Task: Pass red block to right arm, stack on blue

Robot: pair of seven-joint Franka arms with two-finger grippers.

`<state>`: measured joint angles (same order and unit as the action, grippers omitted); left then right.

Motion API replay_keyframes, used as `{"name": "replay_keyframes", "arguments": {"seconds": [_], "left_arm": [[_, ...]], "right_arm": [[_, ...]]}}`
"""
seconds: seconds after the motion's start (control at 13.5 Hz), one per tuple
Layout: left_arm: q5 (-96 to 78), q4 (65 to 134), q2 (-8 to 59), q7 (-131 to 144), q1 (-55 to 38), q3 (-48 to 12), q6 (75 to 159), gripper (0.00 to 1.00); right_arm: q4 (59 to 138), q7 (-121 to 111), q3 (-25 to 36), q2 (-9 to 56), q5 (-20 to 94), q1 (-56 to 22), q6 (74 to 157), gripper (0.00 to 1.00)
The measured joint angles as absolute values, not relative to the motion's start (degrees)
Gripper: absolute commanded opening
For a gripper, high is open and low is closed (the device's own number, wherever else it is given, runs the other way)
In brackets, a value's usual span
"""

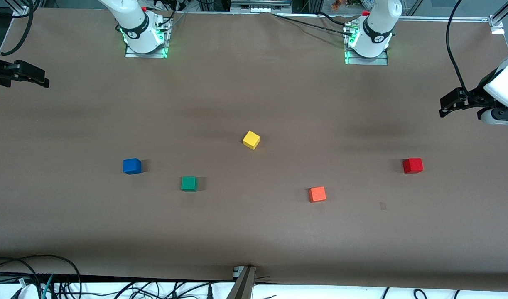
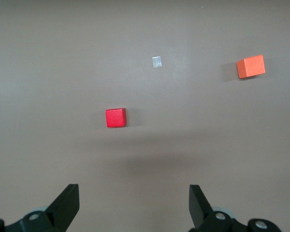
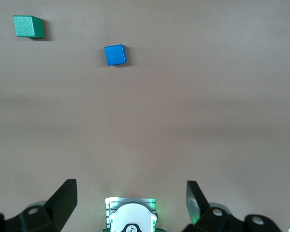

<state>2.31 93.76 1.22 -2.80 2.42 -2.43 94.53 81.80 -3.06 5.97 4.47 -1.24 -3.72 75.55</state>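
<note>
The red block (image 1: pixel 413 165) sits on the table toward the left arm's end; it also shows in the left wrist view (image 2: pixel 116 117). The blue cube (image 1: pixel 132 166) sits toward the right arm's end and shows in the right wrist view (image 3: pixel 115 54). My left gripper (image 1: pixel 443 109) hangs in the air at the left arm's end of the table, open and empty (image 2: pixel 134 203), apart from the red block. My right gripper (image 1: pixel 45 80) hangs in the air at the right arm's end, open and empty (image 3: pixel 130 198), apart from the blue cube.
A green cube (image 1: pixel 189 183) lies beside the blue one, nearer the front camera. A yellow cube (image 1: pixel 251 140) sits mid-table. An orange cube (image 1: pixel 317 194) lies between the green and red ones. A small pale patch (image 1: pixel 382 205) marks the brown table cover. Cables run along the front edge.
</note>
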Motion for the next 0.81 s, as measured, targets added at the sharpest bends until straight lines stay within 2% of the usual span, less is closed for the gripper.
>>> {"name": "replay_keyframes", "arguments": {"seconds": [0.81], "left_arm": [[2.3, 93.8, 1.8, -3.1, 2.5, -2.3, 94.5, 1.0]], "right_arm": [[81.1, -3.1, 6.0, 5.0, -1.2, -3.7, 75.6, 1.0]]}}
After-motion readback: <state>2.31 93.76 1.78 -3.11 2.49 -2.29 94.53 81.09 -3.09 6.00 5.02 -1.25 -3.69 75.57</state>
